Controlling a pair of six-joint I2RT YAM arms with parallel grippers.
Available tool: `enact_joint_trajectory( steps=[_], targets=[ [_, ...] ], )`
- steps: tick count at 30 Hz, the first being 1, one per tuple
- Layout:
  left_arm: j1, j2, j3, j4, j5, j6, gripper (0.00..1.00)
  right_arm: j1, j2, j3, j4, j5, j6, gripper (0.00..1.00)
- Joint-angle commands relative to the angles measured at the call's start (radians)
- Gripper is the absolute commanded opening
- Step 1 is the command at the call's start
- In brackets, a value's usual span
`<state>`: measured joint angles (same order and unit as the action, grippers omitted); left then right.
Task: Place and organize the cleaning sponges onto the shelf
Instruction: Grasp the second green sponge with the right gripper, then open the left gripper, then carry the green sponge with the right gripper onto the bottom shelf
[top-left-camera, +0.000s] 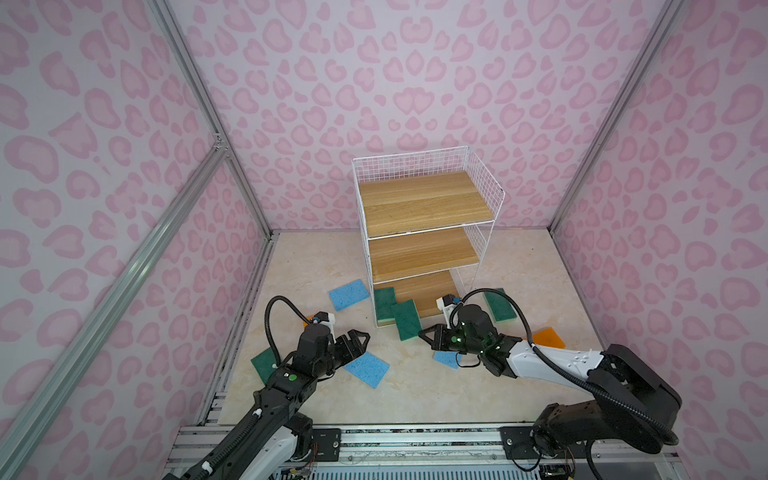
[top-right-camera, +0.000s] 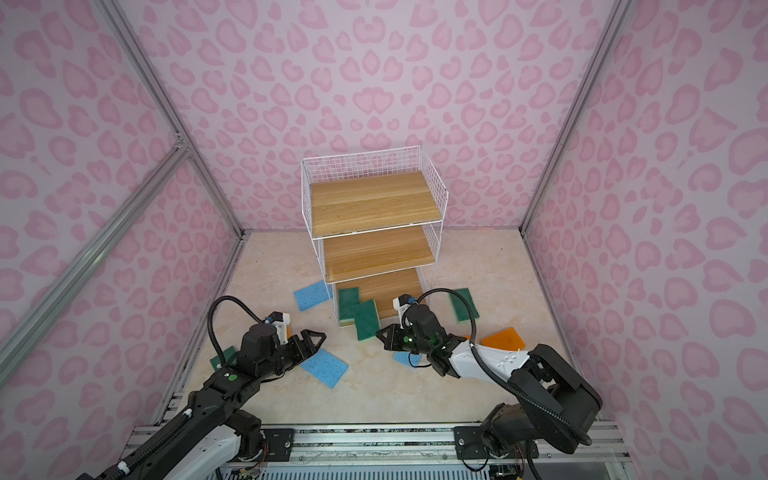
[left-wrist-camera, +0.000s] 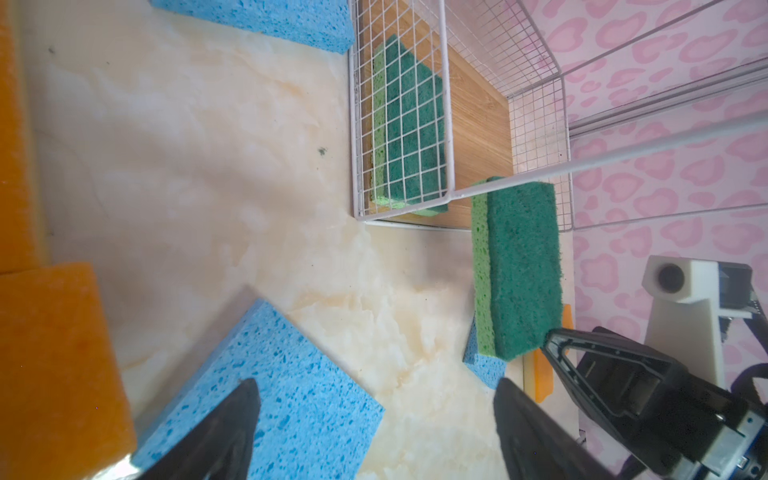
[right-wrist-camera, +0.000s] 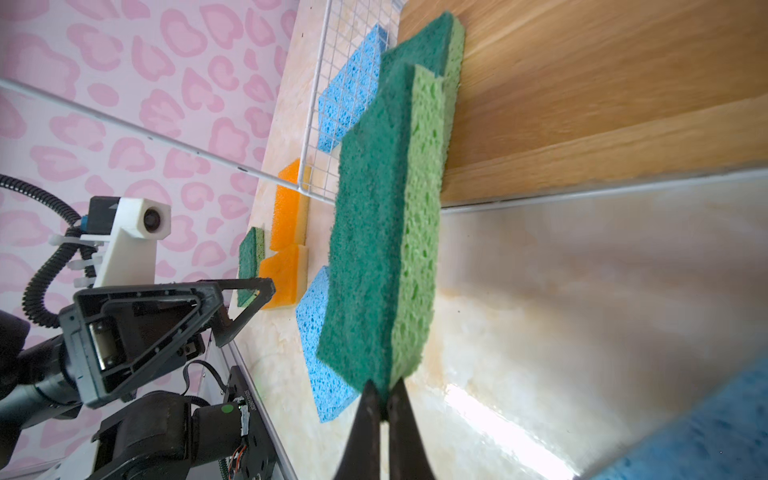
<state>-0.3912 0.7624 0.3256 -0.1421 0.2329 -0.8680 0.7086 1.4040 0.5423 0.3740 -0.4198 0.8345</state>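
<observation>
1. Floor at my far left: the outer green sponge (top-left-camera: 264, 363) lies flat there, partly tucked under my left arm.
2. Two orange sponges (right-wrist-camera: 286, 272) sit one after the other behind that arm. The top views give me only a sliver of them, but the right wrist view shows both.
3. My left gripper (top-left-camera: 360, 345) hangs low with its jaws spread wide and nothing between them. It is over one corner of the near blue sponge (top-left-camera: 370, 370), which lies flat on the floor.
4. The far blue sponge (top-left-camera: 349, 294) lies on the floor just beside the left wire wall of the shelf (top-left-camera: 419, 199).
5. The shelf stands mid-floor toward the back wall. The shelved green sponge (top-left-camera: 384, 305) lies flat on its bottom board, against the left wire wall.
6. The tilted green sponge (top-left-camera: 405, 320) is held in the air, with its far end above the front edge of that bottom board and its near end out over the floor.
7. My right gripper (top-left-camera: 420, 332) has its jaws closed together, tips at the near end of the tilted green sponge. They hold it by a sliver.
8. The small blue sponge (top-left-camera: 446, 359) lies flat under the right gripper.
9. The right green sponge (top-left-camera: 498, 305) lies on the floor just right of the shelf. Two more orange sponges are farther right, partly behind my right arm.
</observation>
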Motion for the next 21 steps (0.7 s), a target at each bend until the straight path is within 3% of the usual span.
enact_joint_trajectory(
  steps=[1, 21],
  targets=[
    [0.0, 0.004, 0.016, -0.018, -0.026, 0.027, 0.92, -0.032, -0.005, -0.011, -0.021, -0.012, -0.03, 0.02],
    [0.0, 0.041, 0.043, 0.007, -0.065, 0.088, 1.0, -0.189, 0.116, 0.063, 0.025, -0.08, -0.059, 0.0]
  ],
)
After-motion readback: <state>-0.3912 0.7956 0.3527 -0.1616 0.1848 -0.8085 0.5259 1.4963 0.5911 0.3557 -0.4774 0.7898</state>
